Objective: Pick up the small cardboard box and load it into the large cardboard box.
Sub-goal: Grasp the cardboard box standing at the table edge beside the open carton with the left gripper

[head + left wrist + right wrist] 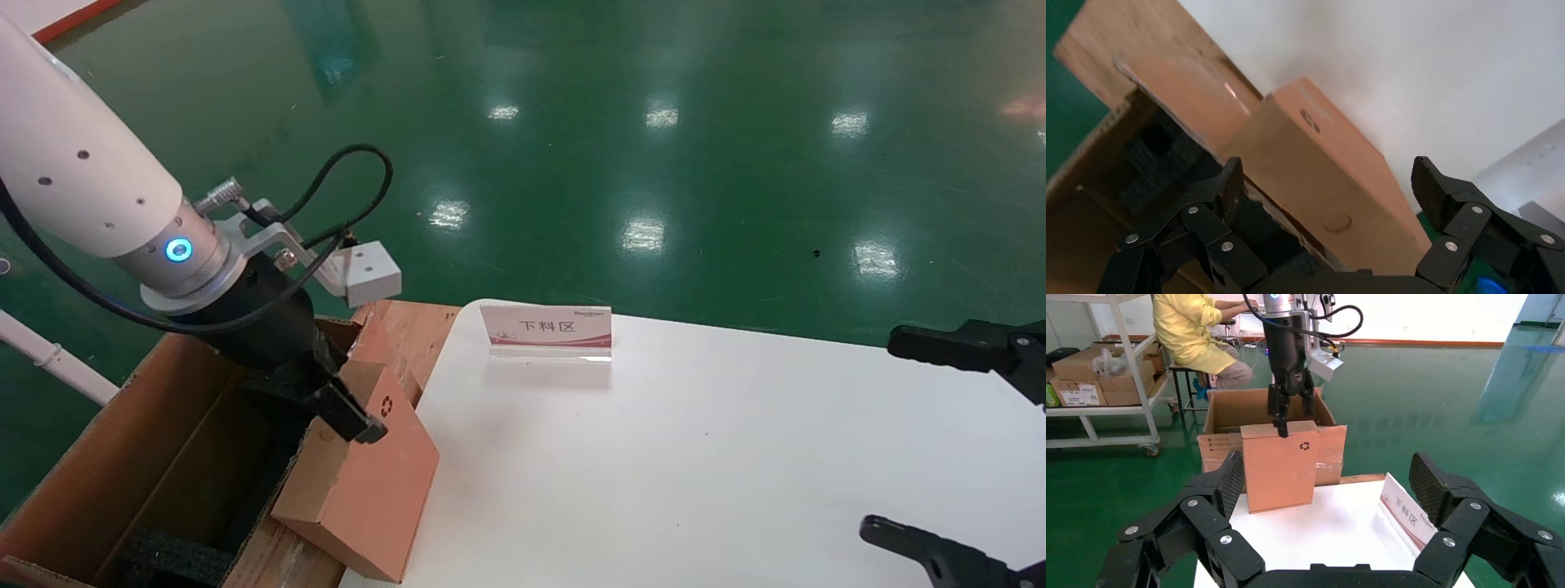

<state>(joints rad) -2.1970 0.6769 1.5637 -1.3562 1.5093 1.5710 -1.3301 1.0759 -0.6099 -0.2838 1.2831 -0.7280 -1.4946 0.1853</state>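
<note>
So my left gripper point(359, 425) is spread wide around the top edge of the small flat brown cardboard box point(368, 490), not squeezing it. It leans tilted on the flap of the long deep flapped brown carton point(163, 457), partly over the white table point(735, 457). Loading is unfinished, I judge: the box remains outside; my right gripper point(1324, 496) idles open.

Two cartons sit at the work area: one small box point(368, 482) and one large box point(155, 465). There is one white table point(695, 457), one sign point(546, 331), two grippers, left point(347, 412) and right point(964, 457), and one seated person point(1196, 337).
</note>
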